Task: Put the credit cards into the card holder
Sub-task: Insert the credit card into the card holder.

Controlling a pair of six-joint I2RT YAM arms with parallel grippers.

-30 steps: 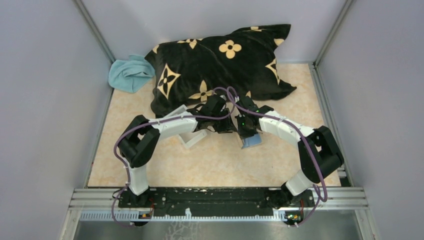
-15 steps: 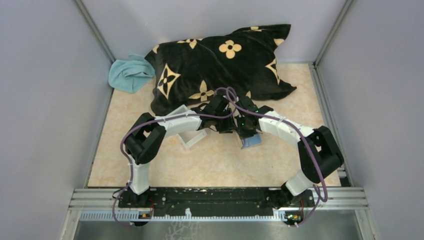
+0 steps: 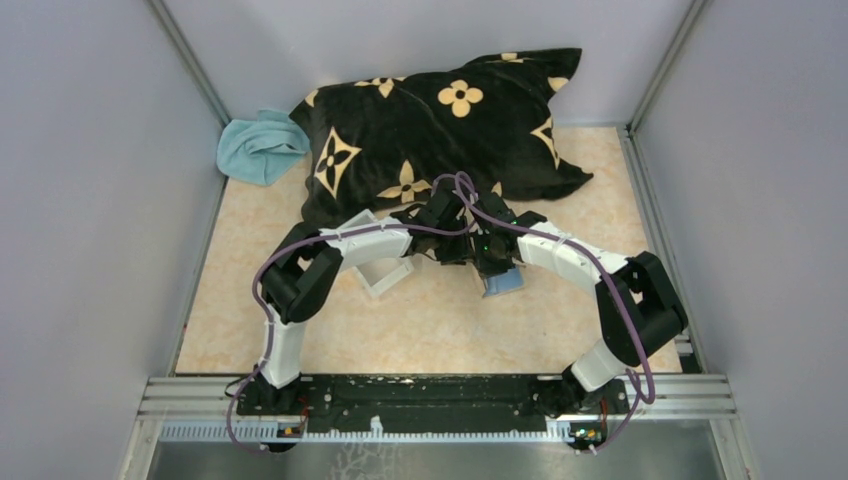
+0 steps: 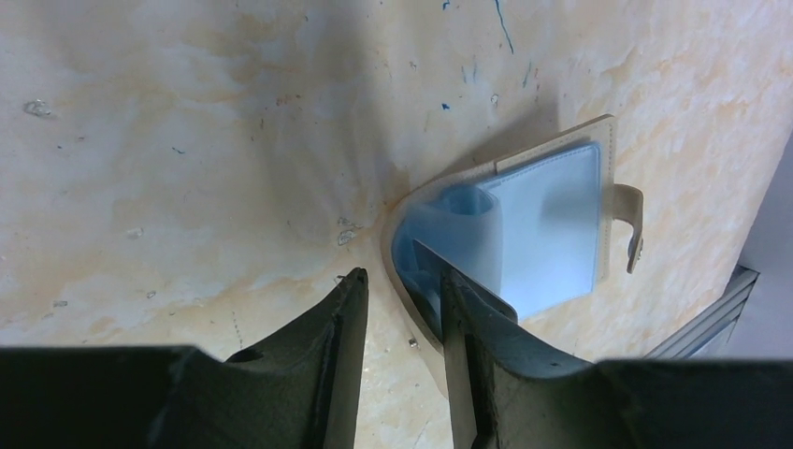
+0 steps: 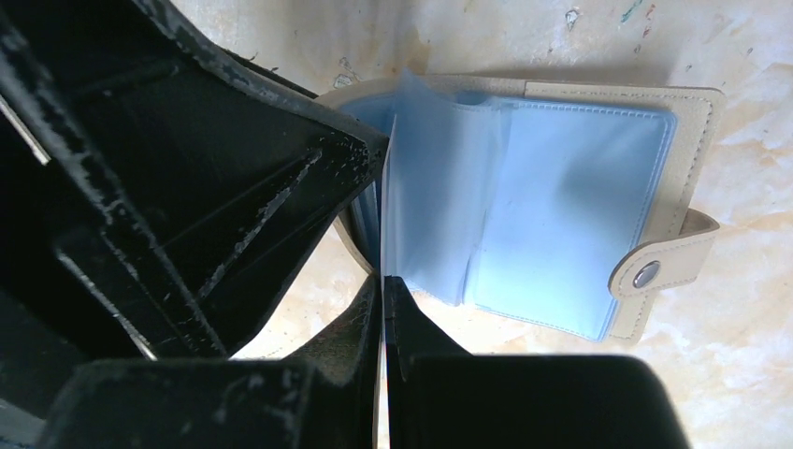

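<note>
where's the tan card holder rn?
Top view: the tan folding card holder lies open on the table just right of centre, under the right gripper, right of the clear plastic tray, near side of the black flowered pillow.

Grey walls [image 3: 90, 150], marbled beige tabletop [image 3: 450, 330]

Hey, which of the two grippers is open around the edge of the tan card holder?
The left gripper: its jaws stand apart, straddling the tan cover edge of the card holder. The right gripper has its jaws pressed shut.
</note>
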